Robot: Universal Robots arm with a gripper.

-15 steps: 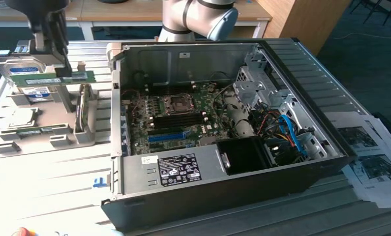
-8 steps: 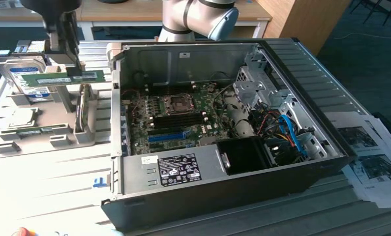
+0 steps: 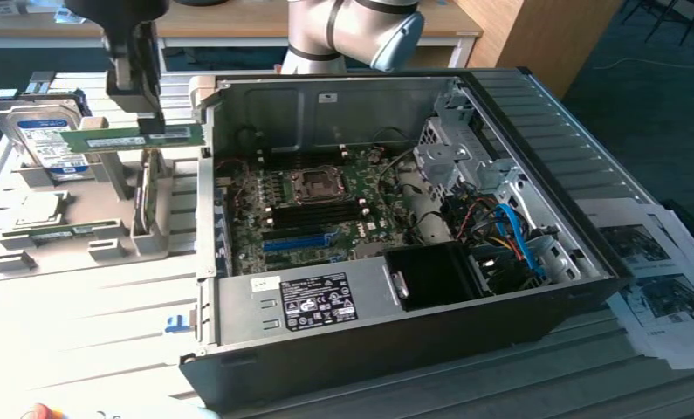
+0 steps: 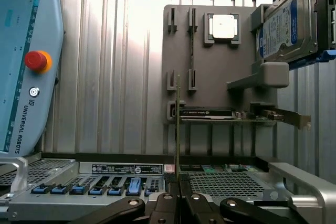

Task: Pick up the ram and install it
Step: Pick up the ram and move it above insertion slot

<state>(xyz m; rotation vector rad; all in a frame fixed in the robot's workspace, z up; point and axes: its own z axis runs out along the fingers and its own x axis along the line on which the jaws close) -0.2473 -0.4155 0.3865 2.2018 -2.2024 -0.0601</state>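
Open PC case (image 3: 370, 288) is lying on its side in the middle of the slatted metal table (image 3: 79, 340), motherboard (image 3: 312, 214) facing up. There's a black boxy part (image 3: 440, 275) and a tangle of blue cables (image 3: 512, 234) packed into the end of the case toward the exterior view's right.

Just beside the case, on the exterior view's left of it, sits a grey parts holder (image 3: 102, 249). It carries a silver hard drive (image 3: 38, 140) with a blue-white label, a square silver processor chip (image 3: 38, 208) and a card (image 3: 148, 196) standing on edge. Some printed sheets (image 3: 661, 279) lie on the opposite side of the case. In the wrist view a teach pendant (image 4: 21, 77) with a red stop button (image 4: 37, 60) lies next to the case too.

The ram (image 3: 108, 138) is up in the air over that holder, just outside the case. The case's side wall (image 3: 213, 113) stands between it and the motherboard.

The claw (image 3: 148, 127) comes down from above and is clamped on the ram around its middle, holding it level.

It's a long, narrow green stick with a white sticker on its face. From the wrist camera you only get it edge-on, a thin strip (image 4: 178, 124) poking out from between the pinched fingers (image 4: 185, 184).
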